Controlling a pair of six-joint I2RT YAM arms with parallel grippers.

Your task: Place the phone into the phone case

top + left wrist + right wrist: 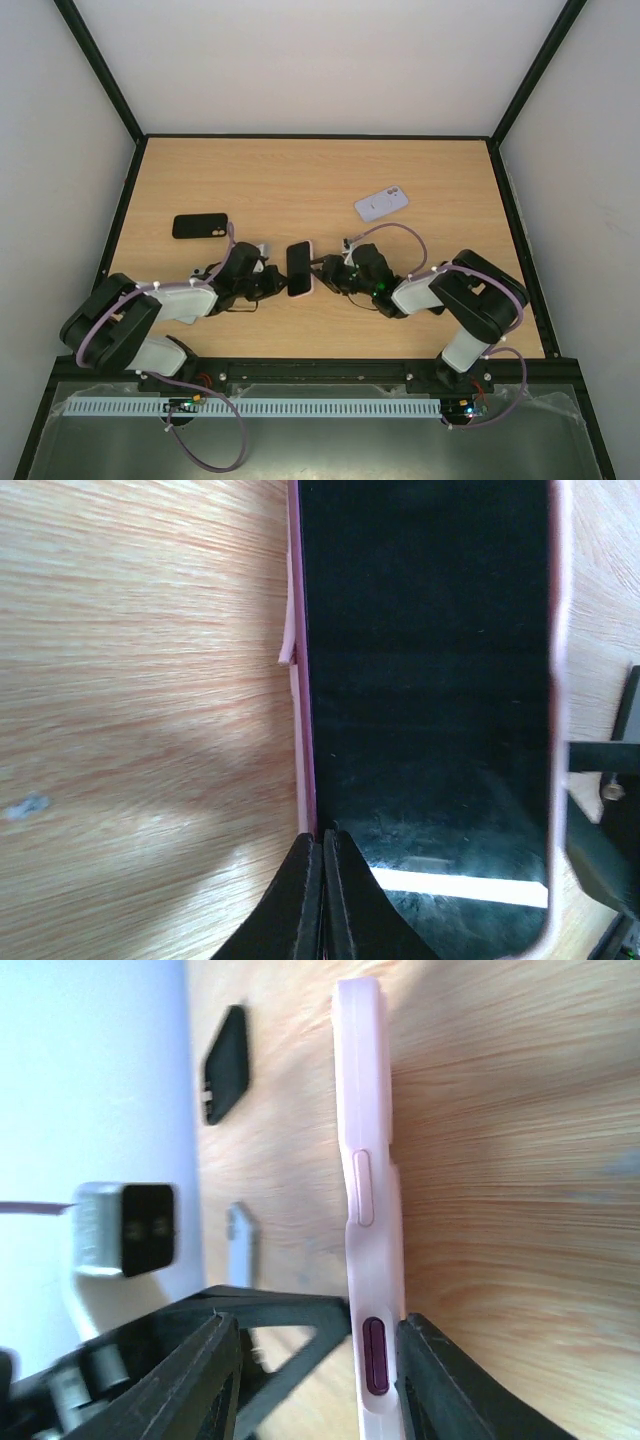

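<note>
1. Between the two arms, near the middle of the wooden surface (300,170), lies the phone (299,269), dark screen up and seated in a pink case (310,272).
2. At the left wrist, the left jaws are closed, their black fingertips (300,900) pressed together with no gap between them. They sit right at the near corner of the phone (430,680), where the screen meets the pink case rim (297,730). Whether they pinch the lip or only press on it I cannot tell.
3. On the other side, the right jaws stand apart and straddle the edge of the pink case (370,1210). One finger (440,1380) lies against the case's side, beside a dark button; the other finger (200,1380) is clear of it, with a gap showing.
4. From above, the two arms face each other across the phone, one at each long side.
5. Farther back on the left, a black item (200,226) shaped like a handset lies flat, well apart from the phone.
6. Back on the right, a pale phone (381,204) lies at an angle with its camera side up.
</note>
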